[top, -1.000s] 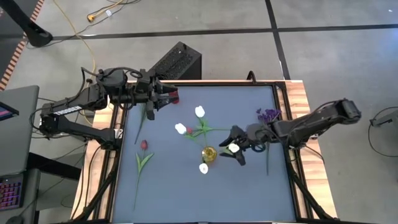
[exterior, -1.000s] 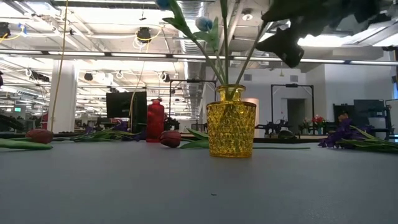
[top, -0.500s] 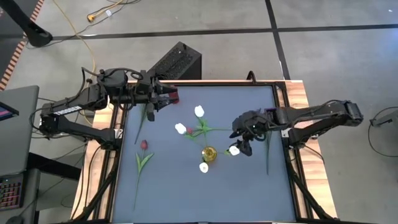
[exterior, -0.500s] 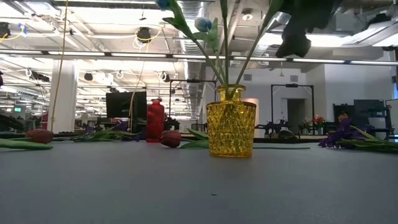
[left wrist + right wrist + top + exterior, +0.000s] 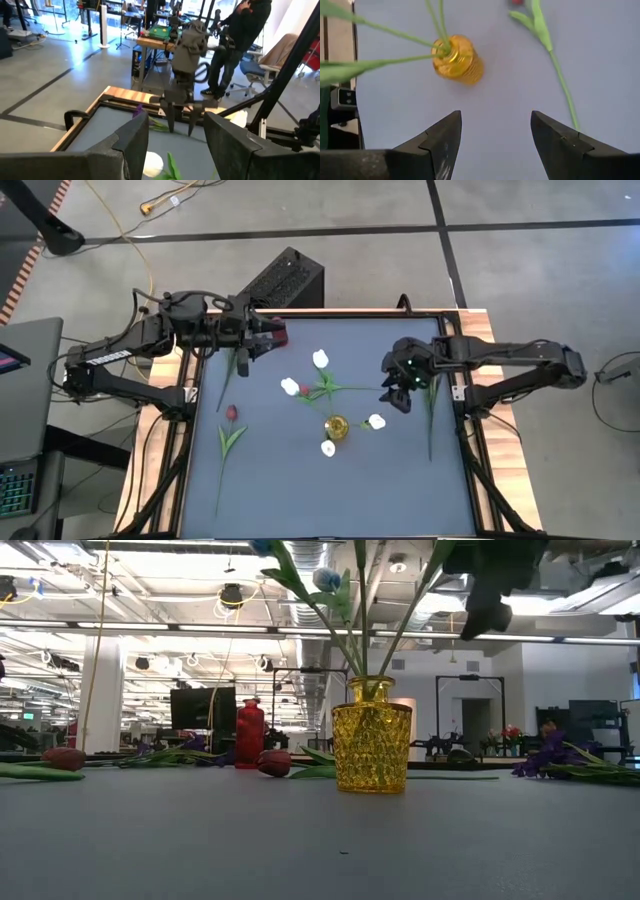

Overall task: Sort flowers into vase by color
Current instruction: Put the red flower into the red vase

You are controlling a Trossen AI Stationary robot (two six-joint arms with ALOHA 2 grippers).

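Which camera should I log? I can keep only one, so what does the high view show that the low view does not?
Only the high view: the left tool near the table's far-left corner, and all four white blooms fanned around the vase.
Only the low view: the vase's patterned yellow side and the room beyond, with a dark screen.
Both: the vase, the purple sprig lying on the table, and the right tool up above the table.

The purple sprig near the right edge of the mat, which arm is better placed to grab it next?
Probably the right. The right gripper hangs open and empty just beside the purple sprig, while the left gripper sits at the far-left corner.
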